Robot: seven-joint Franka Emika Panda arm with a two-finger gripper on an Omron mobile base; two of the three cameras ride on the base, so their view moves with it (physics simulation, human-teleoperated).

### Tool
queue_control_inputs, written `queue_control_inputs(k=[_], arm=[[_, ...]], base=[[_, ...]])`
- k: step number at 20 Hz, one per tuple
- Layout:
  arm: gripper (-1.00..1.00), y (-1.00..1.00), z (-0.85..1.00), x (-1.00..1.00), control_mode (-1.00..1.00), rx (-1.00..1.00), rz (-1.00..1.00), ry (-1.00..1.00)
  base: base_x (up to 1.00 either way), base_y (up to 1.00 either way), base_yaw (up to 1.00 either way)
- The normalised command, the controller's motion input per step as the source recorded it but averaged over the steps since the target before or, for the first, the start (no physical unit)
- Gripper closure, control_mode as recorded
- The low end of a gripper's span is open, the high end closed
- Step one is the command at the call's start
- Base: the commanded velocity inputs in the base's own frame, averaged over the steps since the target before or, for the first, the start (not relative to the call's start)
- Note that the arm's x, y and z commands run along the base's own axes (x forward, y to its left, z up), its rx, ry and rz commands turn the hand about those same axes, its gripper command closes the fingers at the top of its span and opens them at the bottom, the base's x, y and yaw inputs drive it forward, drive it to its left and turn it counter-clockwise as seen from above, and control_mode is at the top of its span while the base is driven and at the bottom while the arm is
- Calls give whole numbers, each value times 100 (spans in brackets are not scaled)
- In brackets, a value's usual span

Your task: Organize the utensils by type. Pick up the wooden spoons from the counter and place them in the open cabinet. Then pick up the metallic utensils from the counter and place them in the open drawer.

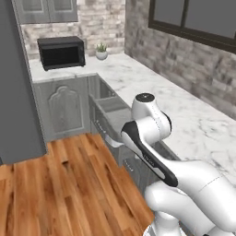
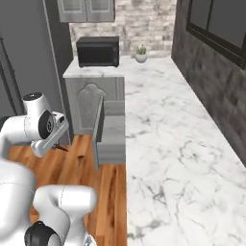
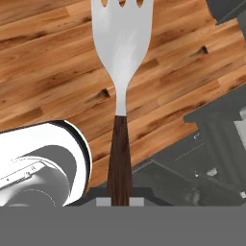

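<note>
A fork (image 3: 122, 48) with silver tines and a dark brown handle lies roughly level in my gripper (image 3: 120, 202), which is shut on the handle's end. Behind the tines the hand view looks down on the wooden floor. In the right base view my gripper (image 2: 57, 142) hangs over the floor, left of the open drawer (image 2: 113, 132). That grey drawer (image 1: 110, 108) juts out from under the white marble counter (image 1: 184, 106), and its inside looks bare. The wooden spoons are out of view.
A black microwave (image 1: 61, 52) and a small potted plant (image 1: 101, 50) stand at the counter's far end. A tall dark panel (image 1: 18, 92) rises at the left. Wooden floor (image 1: 69, 184) lies before the cabinets.
</note>
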Motion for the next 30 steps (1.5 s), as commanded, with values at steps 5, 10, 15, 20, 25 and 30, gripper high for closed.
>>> queue_control_inputs(k=[5, 10, 15, 20, 25, 30], arm=[[100, 0, 0, 0, 100, 0, 0, 0], [100, 0, 0, 0, 100, 0, 0, 0], [100, 0, 0, 0, 100, 0, 0, 0], [100, 0, 0, 0, 100, 0, 0, 0], [100, 0, 0, 0, 100, 0, 0, 0], [100, 0, 0, 0, 100, 0, 0, 0]], base=[[92, -12, 8], [69, -14, 6], [30, -19, 4], [54, -14, 1], [65, -9, 0], [10, -8, 0]])
